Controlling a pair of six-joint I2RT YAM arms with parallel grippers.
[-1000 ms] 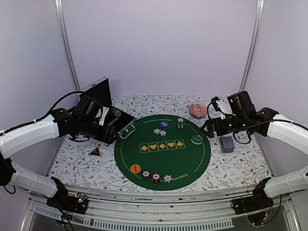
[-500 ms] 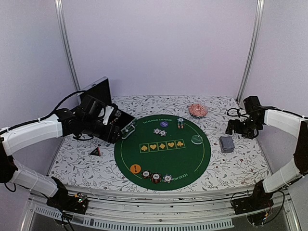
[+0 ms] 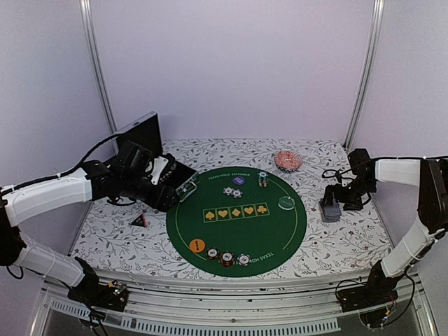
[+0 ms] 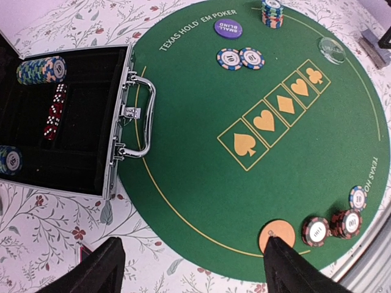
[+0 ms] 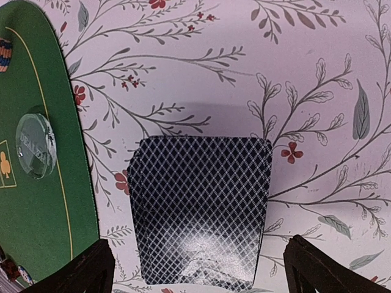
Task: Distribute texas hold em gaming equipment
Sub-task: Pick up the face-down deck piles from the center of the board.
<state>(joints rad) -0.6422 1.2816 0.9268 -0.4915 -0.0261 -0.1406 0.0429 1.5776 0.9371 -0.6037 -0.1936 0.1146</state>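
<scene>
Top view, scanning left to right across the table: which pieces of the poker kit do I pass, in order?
dark triangular marker → open chip case → purple disc → tall chip stack → clear disc → deck of cards

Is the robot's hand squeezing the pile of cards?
No, the right gripper is open over the deck of cards, its jaws standing clear of both side edges.
</scene>
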